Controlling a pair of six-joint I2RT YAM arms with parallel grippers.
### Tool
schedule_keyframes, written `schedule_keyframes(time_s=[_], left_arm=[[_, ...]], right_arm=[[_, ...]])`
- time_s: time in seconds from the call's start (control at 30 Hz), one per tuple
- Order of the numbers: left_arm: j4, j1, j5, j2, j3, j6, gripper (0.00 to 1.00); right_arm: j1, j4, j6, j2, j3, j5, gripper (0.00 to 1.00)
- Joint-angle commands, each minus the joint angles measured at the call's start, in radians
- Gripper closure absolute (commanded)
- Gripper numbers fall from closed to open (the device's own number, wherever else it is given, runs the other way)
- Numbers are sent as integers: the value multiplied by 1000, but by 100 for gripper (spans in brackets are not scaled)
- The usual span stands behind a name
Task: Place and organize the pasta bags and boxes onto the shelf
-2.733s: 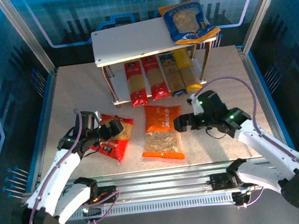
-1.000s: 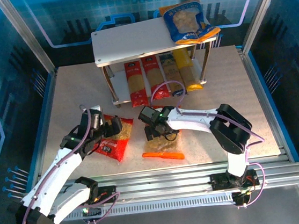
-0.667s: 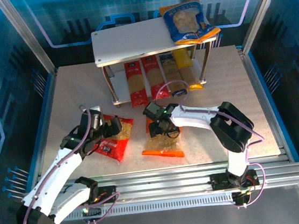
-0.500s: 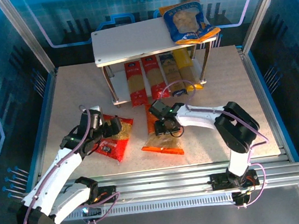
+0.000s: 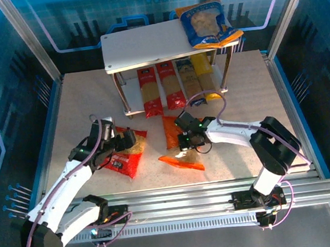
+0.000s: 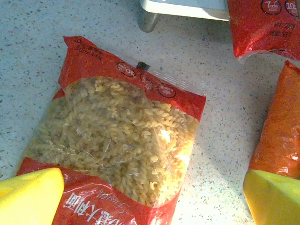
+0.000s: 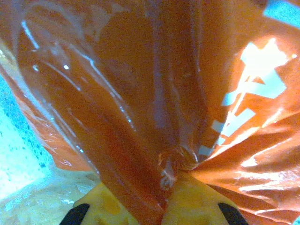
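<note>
The orange bag (image 5: 171,133) lies bunched up in the middle of the table, its film pinched in my shut right gripper (image 5: 186,140). In the right wrist view the orange bag (image 7: 154,84) gathers into a fold between the yellow fingertips (image 7: 117,206). My left gripper (image 5: 129,140) hovers open over the red bag (image 5: 125,155), which lies flat. The left wrist view has the red bag (image 6: 117,136) between the spread fingers (image 6: 28,197). The blue bag (image 5: 207,26) rests on the shelf's (image 5: 138,46) top board. Four pasta boxes (image 5: 176,86) lie side by side on the lower board.
A shelf leg (image 6: 149,21) and the end of a red spaghetti pack (image 6: 265,26) sit just beyond the red bag. Aluminium frame posts (image 5: 27,38) and blue walls ring the table. Bare tabletop (image 5: 85,103) lies left of the shelf.
My right gripper has closed on the orange bag, crumpling its upper part. The left arm has stayed over the red bag.
</note>
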Motion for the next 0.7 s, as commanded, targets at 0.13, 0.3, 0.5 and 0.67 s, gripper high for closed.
schedule_keyframes(time_s=[0.13,0.3,0.5,0.67], left_arm=[[20,6,31,21,59,27,1],[31,6,38,36,73,28,1],[40,6,55,59,83,25,1],[37,5,53,64,93,28,1]], right_arm=[[-4,-145,-87,-178,-40,32,100],[-2,-198,-154,-298,-2,61,100],[-2,-295,-198,-405,66,89,100],[19,-385,-241,-477,152,118,100]])
